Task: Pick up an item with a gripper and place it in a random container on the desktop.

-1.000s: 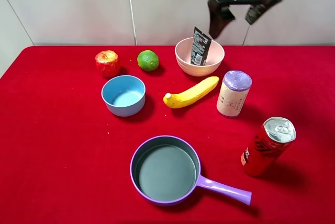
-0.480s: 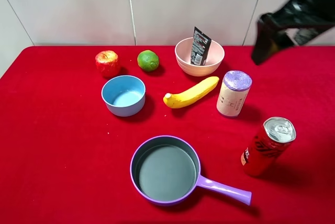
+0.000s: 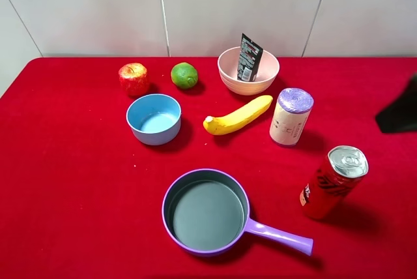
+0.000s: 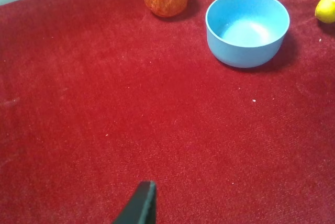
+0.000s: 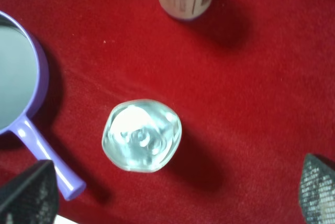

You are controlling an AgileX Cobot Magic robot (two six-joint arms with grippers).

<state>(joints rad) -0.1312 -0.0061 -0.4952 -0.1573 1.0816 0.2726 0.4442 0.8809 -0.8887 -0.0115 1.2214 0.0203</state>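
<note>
The item, a dark sachet with red and white print, stands tilted inside the pale pink bowl at the back of the red desktop. My right gripper is only a dark shape at the right edge of the exterior high view, far from the bowl. In the right wrist view it is open and empty, its fingertips wide apart above the red soda can. My left gripper shows as one narrow black tip over bare cloth, empty.
A light blue bowl, an apple and a lime stand at the back left. A banana and a purple-lidded canister lie in front of the pink bowl. A purple-handled pan is near the front, the soda can right of it.
My right arm has swung away from above the pink bowl, to the right and down, to the right edge of the view. The sachet stays in the bowl.
</note>
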